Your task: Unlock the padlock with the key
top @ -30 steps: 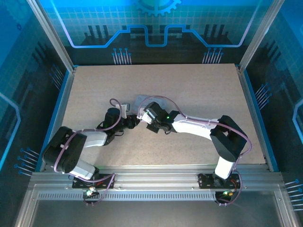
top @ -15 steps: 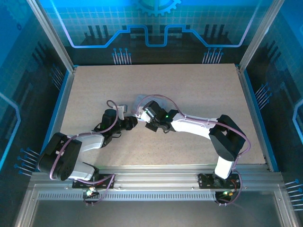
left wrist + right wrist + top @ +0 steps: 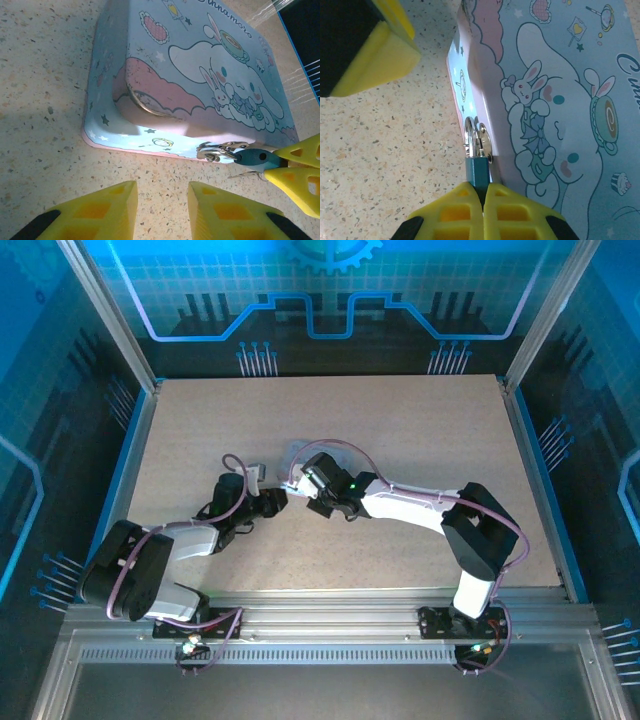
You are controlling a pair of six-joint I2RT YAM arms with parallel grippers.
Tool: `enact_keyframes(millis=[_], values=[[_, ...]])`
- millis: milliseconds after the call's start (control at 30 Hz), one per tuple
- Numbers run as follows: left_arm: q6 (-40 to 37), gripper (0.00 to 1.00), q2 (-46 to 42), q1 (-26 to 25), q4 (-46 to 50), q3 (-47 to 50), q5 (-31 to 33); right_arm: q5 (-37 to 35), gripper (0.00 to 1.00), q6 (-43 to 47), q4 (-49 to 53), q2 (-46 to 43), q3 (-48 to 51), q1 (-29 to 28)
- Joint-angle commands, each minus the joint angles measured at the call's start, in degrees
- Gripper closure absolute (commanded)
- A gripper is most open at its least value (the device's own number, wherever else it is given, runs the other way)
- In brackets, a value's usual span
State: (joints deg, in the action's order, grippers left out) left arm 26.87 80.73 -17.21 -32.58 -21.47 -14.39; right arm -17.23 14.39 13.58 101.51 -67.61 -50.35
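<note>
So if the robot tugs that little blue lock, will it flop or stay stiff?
It would probably swing, not bend: the lock hangs by a thin silver loop from the tin. It looks like hard metal. Being tiny and smooth, it might slip from the right gripper pinching it.

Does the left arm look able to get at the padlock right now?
Likely yes: the open left gripper hovers near the padlock, nothing between them, though the right gripper clamps its body, leaving mostly the shackle free.
</note>
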Motion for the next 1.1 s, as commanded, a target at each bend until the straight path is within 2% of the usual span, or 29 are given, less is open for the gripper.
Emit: enact_keyframes(millis=[0, 467, 867, 1067], values=[[0.0, 0.67, 0.5, 0.7, -1.2, 0.6, -0.4, -1.2, 1.0, -1.4, -3.2, -0.2, -1.0, -0.5], [0.3, 0.67, 2.3, 1.0, -2.2, 1.2, -0.6, -1.0, 1.0, -2.3, -7.7, 2.8, -0.4, -0.6], [-0.6, 0.67, -2.9, 2.4, 2.8, 1.2, 1.0, -3.2, 1.0, -1.8, -17.3, 4.2, 3.9, -0.8], [-0.8, 0.66, -3.8, 2.8, 3.9, 1.3, 1.2, -2.7, 1.0, -1.1, -18.5, 3.4, 4.0, -1.6]])
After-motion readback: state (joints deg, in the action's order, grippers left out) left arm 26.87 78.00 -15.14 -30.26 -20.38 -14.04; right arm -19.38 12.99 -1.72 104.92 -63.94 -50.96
